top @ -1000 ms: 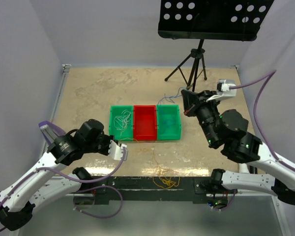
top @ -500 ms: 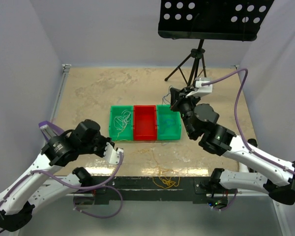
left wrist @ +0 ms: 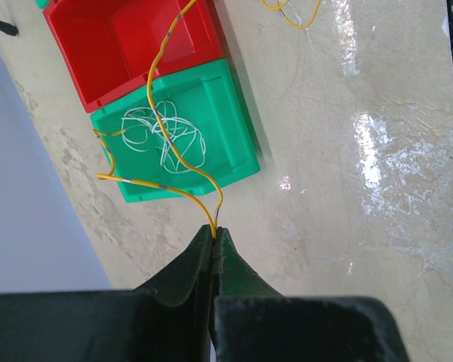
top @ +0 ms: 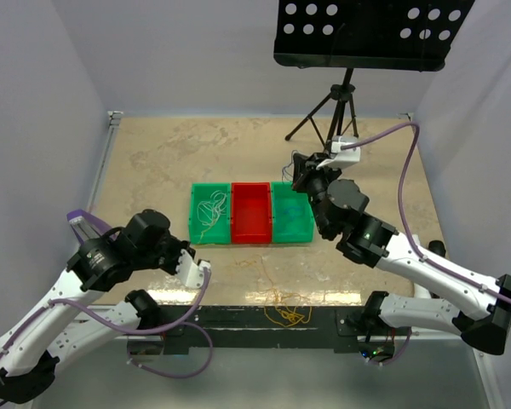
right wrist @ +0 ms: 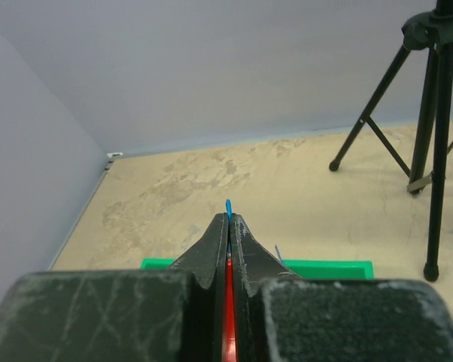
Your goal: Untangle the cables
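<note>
Left gripper (left wrist: 215, 230) is closed tight on the yellow cable (left wrist: 152, 75) and is held well above the front left of the surface (top: 153, 162). Right gripper (right wrist: 229, 219) is closed too, with a short blue cable (right wrist: 228, 205) end poking out past its tips. From above, the right gripper (top: 300, 175) hangs by the far edge of the right green bin (top: 291, 217).

A black tripod stand (top: 341, 102) is at the back right, carrying a perforated black panel (top: 366, 30). Three bins sit touching in a row mid-surface: left green bin (top: 192, 213), red bin (top: 250, 215), then the right green one.

From the left gripper's pinch the yellow cable arcs up over the left green bin (left wrist: 238, 143) and the red bin (left wrist: 121, 45), with a second strand curling off to the side. A white cable (left wrist: 166, 139) lies bunched inside the left green bin. A loose yellow tangle (top: 285, 313) lies at the near edge between the arm bases. Thin bluish strands (top: 285, 170) trail just beside the right gripper.
</note>
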{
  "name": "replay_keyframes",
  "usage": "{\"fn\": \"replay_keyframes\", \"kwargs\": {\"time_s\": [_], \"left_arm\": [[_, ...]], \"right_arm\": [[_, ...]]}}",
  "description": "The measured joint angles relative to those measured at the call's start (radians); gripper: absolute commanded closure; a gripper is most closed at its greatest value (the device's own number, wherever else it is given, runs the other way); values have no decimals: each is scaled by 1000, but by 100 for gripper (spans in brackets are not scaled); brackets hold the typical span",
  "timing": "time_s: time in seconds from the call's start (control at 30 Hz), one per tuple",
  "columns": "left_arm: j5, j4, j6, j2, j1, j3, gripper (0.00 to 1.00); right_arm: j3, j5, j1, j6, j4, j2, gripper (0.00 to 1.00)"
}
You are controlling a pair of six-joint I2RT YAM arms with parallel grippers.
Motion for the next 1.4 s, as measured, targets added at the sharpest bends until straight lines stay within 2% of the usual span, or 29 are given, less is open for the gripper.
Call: {"fn": "replay_keyframes", "kwargs": {"time_s": [0.23,0.37,0.8,1.17,1.4], "left_arm": [[-2,-14,18,-13,0,-2,100],[-2,-20,21,-12,0,-2,100],[-18,-36,28,2,0,0,100],[-24,-40,42,4,0,0,100],[-24,-40,43,8,0,0,100]], "right_arm": [[104,-24,-1,-9,0,-11,100],[111,-24,-1,-10,13,-19,100],[-16,-2,-27,-4,18,26,100],[-62,119,-80,32,-71,26,100],[-73,97,-100,75,-87,56,100]]}}
